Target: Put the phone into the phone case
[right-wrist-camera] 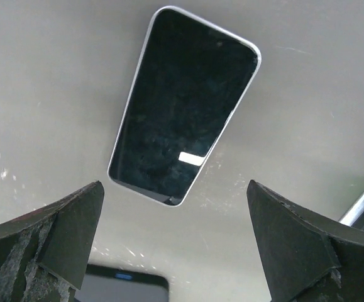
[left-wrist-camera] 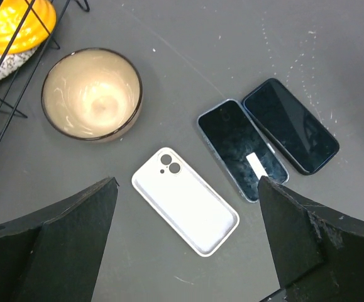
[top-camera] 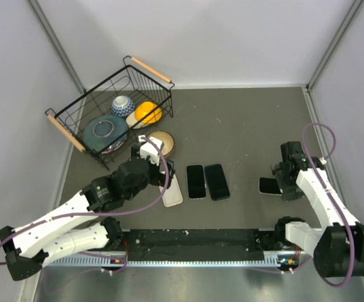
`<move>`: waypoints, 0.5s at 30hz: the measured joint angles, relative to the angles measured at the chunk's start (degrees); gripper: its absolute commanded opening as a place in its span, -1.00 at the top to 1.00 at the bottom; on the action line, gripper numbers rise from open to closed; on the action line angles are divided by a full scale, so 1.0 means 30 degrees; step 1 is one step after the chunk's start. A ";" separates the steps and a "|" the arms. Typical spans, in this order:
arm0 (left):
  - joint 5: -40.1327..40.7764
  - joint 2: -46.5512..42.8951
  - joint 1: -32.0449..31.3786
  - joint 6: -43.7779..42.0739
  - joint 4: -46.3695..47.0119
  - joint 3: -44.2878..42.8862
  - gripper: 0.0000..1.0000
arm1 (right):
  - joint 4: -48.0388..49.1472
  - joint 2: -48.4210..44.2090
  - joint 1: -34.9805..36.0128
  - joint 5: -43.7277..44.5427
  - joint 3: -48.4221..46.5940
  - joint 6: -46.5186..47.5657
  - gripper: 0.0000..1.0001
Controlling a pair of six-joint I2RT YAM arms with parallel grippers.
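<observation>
The white phone case (left-wrist-camera: 185, 201) lies open side up on the grey table, also in the top view (top-camera: 173, 192). Two dark phones lie side by side to its right, screens up: the near one (left-wrist-camera: 241, 150) (top-camera: 196, 181) and the far one (left-wrist-camera: 290, 125) (top-camera: 217, 181). A third phone with a pale rim (right-wrist-camera: 185, 104) lies further right (top-camera: 268, 185). My left gripper (left-wrist-camera: 188, 251) (top-camera: 159, 182) hovers open and empty above the case. My right gripper (right-wrist-camera: 175, 251) (top-camera: 283, 182) hovers open and empty just beside the third phone.
A tan bowl (left-wrist-camera: 92, 93) (top-camera: 163, 143) stands just behind the case. A black wire basket (top-camera: 81, 107) with dishes and a yellow object sits at the back left. A dark object (right-wrist-camera: 125, 286) shows at the bottom edge of the right wrist view.
</observation>
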State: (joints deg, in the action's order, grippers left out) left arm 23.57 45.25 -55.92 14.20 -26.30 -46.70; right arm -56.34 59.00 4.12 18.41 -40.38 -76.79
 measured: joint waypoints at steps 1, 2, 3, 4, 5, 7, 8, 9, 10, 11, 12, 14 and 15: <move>0.0131 0.0066 0.0000 0.0284 -0.0262 0.0000 -0.98 | -0.0051 0.0182 -0.0510 -0.0117 -0.0007 -0.0313 -0.91; 0.0233 0.0087 0.0000 0.0474 -0.0466 0.0000 -0.98 | -0.0080 0.0452 -0.0954 -0.0211 0.0000 -0.0539 -0.91; 0.0306 0.0080 0.0000 0.0721 -0.0634 0.0000 -0.98 | -0.0087 0.0787 -0.1384 -0.0313 0.0000 -0.0780 -0.92; 0.0321 0.0044 0.0015 0.0896 -0.0721 0.0000 -0.98 | -0.0080 0.1144 -0.1770 -0.0423 0.0000 -0.0947 -0.92; 0.0321 0.0000 0.0015 0.1049 -0.0765 0.0007 -0.98 | -0.0073 0.1508 -0.2113 -0.0561 0.0000 -0.1020 -0.93; 0.0321 -0.0197 0.0015 0.1304 -0.0794 0.0066 -0.98 | -0.0036 0.2193 -0.2579 -0.0758 -0.0015 -0.1144 -0.93; 0.0328 -0.0342 0.0015 0.1370 -0.0801 0.0131 -0.98 | -0.0015 0.2492 -0.2703 -0.0816 -0.0036 -0.1151 -0.93; 0.0364 -0.0539 0.0015 0.1435 -0.0809 0.0240 -0.98 | 0.0066 0.2900 -0.2834 -0.0918 -0.0066 -0.1173 -0.93; 0.0452 -0.0780 0.0015 0.1508 -0.0801 0.0401 -0.98 | 0.0160 0.3213 -0.2929 -0.1020 -0.0080 -0.1209 -0.93; 0.0481 -0.0940 0.0015 0.1545 -0.0831 0.0488 -0.98 | 0.0240 0.3526 -0.3009 -0.1137 -0.0102 -0.1260 -0.93; 0.0554 -0.1100 0.0015 0.1603 -0.0838 0.0597 -0.98 | 0.0255 0.3789 -0.3082 -0.1246 -0.0160 -0.1282 -0.93; 0.0634 -0.1392 0.0015 0.1683 -0.0882 0.0721 -0.98 | 0.0444 0.4430 -0.3235 -0.1435 -0.0350 -0.1348 -0.93; 0.0670 -0.1530 0.0015 0.1727 -0.0918 0.0758 -0.98 | 0.0568 0.4692 -0.3293 -0.1545 -0.0415 -0.1362 -0.93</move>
State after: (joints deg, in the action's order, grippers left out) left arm 25.58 40.66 -55.88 19.38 -29.06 -44.42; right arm -54.63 73.08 -5.76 13.78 -41.63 -80.88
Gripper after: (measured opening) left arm 0.990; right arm 0.963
